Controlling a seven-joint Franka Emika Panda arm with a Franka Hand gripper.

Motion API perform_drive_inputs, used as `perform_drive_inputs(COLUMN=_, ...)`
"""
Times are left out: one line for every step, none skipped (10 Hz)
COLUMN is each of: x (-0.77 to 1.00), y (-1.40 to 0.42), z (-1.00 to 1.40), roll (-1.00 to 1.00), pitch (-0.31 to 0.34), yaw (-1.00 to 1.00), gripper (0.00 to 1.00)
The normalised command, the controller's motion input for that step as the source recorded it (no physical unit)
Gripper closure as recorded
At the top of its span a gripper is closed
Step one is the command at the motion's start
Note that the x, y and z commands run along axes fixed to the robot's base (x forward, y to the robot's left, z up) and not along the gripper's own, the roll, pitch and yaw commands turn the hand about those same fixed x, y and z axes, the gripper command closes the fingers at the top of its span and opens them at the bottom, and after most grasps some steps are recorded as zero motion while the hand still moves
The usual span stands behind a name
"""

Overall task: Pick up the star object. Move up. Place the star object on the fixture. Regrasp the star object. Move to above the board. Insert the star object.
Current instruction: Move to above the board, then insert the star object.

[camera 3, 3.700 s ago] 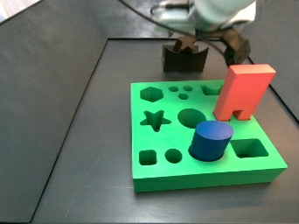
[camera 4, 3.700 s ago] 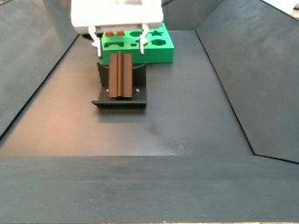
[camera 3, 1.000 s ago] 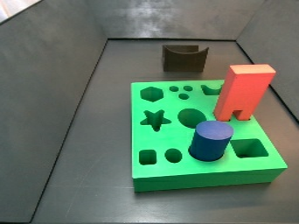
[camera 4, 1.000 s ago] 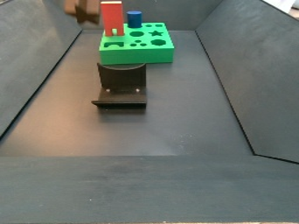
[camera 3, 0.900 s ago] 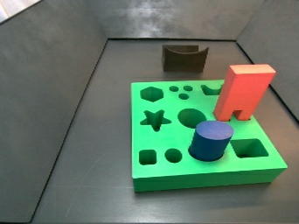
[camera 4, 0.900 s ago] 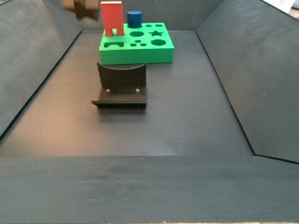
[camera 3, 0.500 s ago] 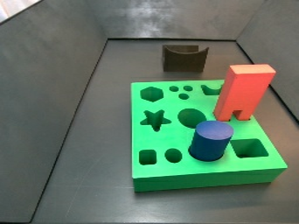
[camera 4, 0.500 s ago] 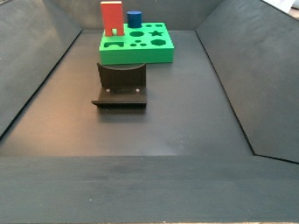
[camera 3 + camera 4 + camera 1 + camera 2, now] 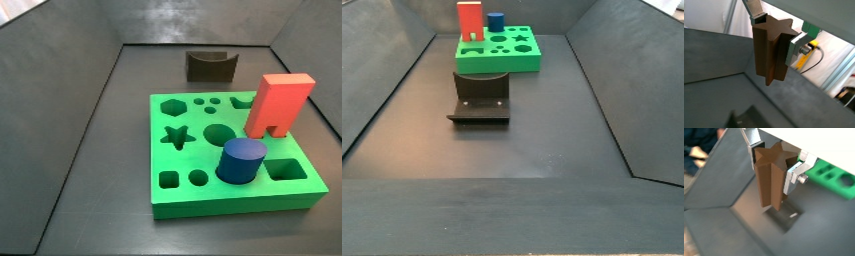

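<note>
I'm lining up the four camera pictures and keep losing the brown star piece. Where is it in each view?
Wrist view: the star object hangs mid-frame, clamped between the gripper fingers.
Wrist view: the star object is central again, in the gripper, with the green board behind.
Side view: not in it.
Side view: not in it.
Shared landmark: the board.

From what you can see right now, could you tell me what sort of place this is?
Probably a robot test cell: a dark walled bin holding a green board with shaped holes and the fixture, while the gripper, seen only in wrist views, holds the star object.
</note>
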Motion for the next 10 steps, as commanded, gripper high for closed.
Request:
perform_drive_inputs(x=-0.62, y=-1.0, z=-0.03, roll=-1.0, pitch=0.065, yaw=-0.12, gripper=1.0)
perform_drive_inputs(x=-0.64, y=-1.0, z=-0.03, roll=-1.0, pitch=0.067, yaw=-0.11, gripper=1.0)
perform_drive_inputs(x=-0.65, y=-1.0, z=-0.03, roll=-1.0, pitch=0.068, yaw=-0.1, gripper=1.0)
perform_drive_inputs(x=-0.68, y=-1.0, z=-0.03, roll=-1.0, pitch=0.061, yaw=-0.1, gripper=1.0)
perform_drive_inputs(x=-0.71, y=-1.0, z=-0.03, roll=-1.0, pitch=0.051, yaw=-0.09, gripper=1.0)
perform_drive_inputs(x=-0.53, y=-0.71, z=-0.01, roll=-0.95, pitch=0.035, yaw=-0.07, gripper=1.0)
perform_drive_inputs(x=-0.34, y=-0.42, z=-0.01, roll=-0.72, pitch=0.017, yaw=-0.05, gripper=1.0)
perform_drive_inputs(x=-0.17, y=-0.19, z=-0.01, roll=-0.45, pitch=0.011, yaw=-0.02, gripper=1.0)
perform_drive_inputs(x=-0.1, y=-0.11, z=0.0, roll=-0.3, pitch=0.003, yaw=-0.02, gripper=1.0)
perform_drive_inputs(x=0.0, y=0.0, z=-0.01, roll=0.0, pitch=-0.013, yaw=0.0, gripper=1.0)
